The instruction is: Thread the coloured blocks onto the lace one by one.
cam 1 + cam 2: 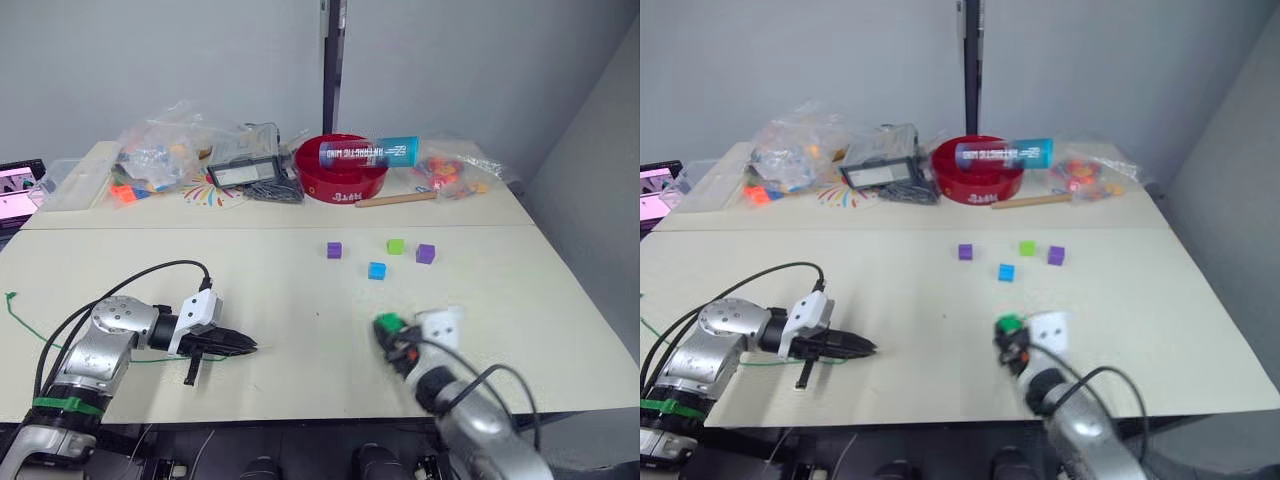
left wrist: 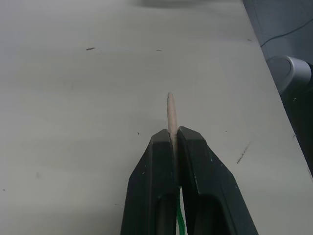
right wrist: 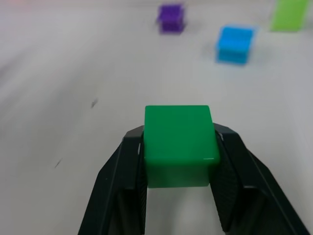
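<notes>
My left gripper (image 1: pixel 248 346) is shut on the lace (image 1: pixel 22 320), low over the near left of the table. The pale stiff tip (image 2: pixel 170 113) sticks out past the black fingers, and the thin green string trails back to the table's left edge. My right gripper (image 1: pixel 386 326) is shut on a dark green block (image 3: pixel 180 143), held just above the near right of the table. Further back lie a purple block (image 1: pixel 334 250), a blue block (image 1: pixel 377 270), a light green block (image 1: pixel 396 246) and a second purple block (image 1: pixel 425 253).
A red bowl (image 1: pixel 340 180) with a blue tube across it stands at the back centre. Plastic bags of toys (image 1: pixel 160 150), a black tray (image 1: pixel 243 170) and a wooden stick (image 1: pixel 395 200) line the far edge. A seam (image 1: pixel 280 228) runs across between the two tabletops.
</notes>
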`<action>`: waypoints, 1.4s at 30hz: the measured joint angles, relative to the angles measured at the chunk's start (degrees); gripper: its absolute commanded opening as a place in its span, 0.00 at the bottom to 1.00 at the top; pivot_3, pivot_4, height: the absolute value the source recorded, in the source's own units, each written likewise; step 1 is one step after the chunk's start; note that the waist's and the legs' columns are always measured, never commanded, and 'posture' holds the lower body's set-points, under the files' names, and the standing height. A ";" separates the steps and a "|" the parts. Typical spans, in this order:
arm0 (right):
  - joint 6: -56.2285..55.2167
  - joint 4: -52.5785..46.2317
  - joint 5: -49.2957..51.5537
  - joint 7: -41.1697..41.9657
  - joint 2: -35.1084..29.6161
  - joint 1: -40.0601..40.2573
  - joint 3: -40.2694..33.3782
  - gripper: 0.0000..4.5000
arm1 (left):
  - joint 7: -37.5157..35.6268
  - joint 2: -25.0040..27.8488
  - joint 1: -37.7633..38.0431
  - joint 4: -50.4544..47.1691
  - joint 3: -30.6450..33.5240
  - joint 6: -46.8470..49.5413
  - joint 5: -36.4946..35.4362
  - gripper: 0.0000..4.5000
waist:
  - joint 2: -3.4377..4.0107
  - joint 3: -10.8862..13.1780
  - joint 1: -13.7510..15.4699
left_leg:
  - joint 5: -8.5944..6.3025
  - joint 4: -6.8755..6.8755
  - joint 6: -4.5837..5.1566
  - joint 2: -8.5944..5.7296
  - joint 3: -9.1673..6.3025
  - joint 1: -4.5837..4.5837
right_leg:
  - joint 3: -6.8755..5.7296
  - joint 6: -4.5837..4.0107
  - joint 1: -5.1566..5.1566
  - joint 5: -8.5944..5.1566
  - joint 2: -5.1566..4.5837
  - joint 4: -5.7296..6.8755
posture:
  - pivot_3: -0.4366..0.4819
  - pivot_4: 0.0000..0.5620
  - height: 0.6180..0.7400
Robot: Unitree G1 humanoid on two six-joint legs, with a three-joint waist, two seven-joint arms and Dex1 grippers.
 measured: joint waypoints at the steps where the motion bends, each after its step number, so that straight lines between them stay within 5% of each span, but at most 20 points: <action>1: -0.40 1.05 -0.22 -0.13 0.67 0.46 0.15 0.26 | -0.19 -0.05 -0.25 0.47 -0.02 -0.10 0.02 0.00 | -0.01 -0.01 0.05 | 0.00 0.00 0.00 0.01 -0.01 0.01 | -0.01 0.00 0.01 0.00 0.01 0.00 | 0.48 0.27 0.92; 5: -3.25 4.65 -0.39 -0.48 2.73 0.83 -0.72 0.26 | -0.81 -0.12 -0.92 1.90 -0.38 -0.38 0.16 0.00 | -0.07 -0.02 -0.01 | 0.00 0.00 0.00 0.03 -0.02 0.02 | -0.02 0.00 0.01 -0.01 0.03 0.01 | 0.48 0.27 0.92; 7: -4.17 5.41 -0.33 -0.37 3.44 1.00 -0.85 0.50 | -1.06 -0.11 -1.30 2.14 -0.43 -0.99 0.19 0.00 | -0.13 -0.06 -0.05 | 0.00 0.00 0.00 0.04 -0.02 0.05 | -0.02 0.00 0.04 -0.01 0.03 0.02 | 0.48 0.27 0.92; 14: -4.24 4.99 1.78 3.04 2.07 1.28 -1.69 0.99 | -1.64 -0.11 -1.39 2.88 -0.54 -1.84 0.21 0.00 | -0.16 -0.07 0.08 | 0.00 0.00 0.00 0.03 -0.02 0.03 | -0.02 0.01 0.05 -0.01 0.01 0.00 | 0.48 0.27 0.92; 22: -2.76 1.75 14.35 25.82 -21.14 -5.21 -14.18 0.99 | -1.31 -0.02 0.26 2.40 -0.41 -2.06 0.16 0.00 | -0.18 -0.04 -0.13 | -0.07 0.02 0.12 0.06 -0.03 0.08 | -0.02 0.02 0.10 -0.02 0.08 0.00 | 0.48 0.27 0.92; 27: -5.32 14.27 18.12 51.74 -37.76 -20.20 -12.39 0.99 | -0.79 0.60 2.04 0.35 0.07 -1.98 0.05 0.00 | -0.20 0.01 -0.31 | -0.09 0.03 0.17 0.06 -0.02 0.12 | -0.02 0.02 0.15 -0.03 0.08 -0.04 | 0.48 0.27 0.92; 37: -35.00 44.96 0.98 79.02 -36.21 -44.90 5.91 0.99 | 0.72 1.88 3.67 -2.60 1.38 0.23 -0.11 0.00 | -0.21 0.09 0.16 | -0.13 0.04 0.25 0.02 0.04 0.04 | -0.04 0.01 0.07 -0.03 -0.01 -0.07 | 0.48 0.27 0.92; 42: -47.27 56.99 -2.54 82.23 -33.17 -53.50 13.01 0.99 | 0.85 1.94 3.51 -2.91 1.43 0.33 -0.13 0.00 | -0.19 0.11 0.06 | -0.13 0.04 0.25 0.04 0.04 0.07 | -0.04 -0.01 0.03 -0.01 -0.01 0.03 | 0.48 0.27 0.92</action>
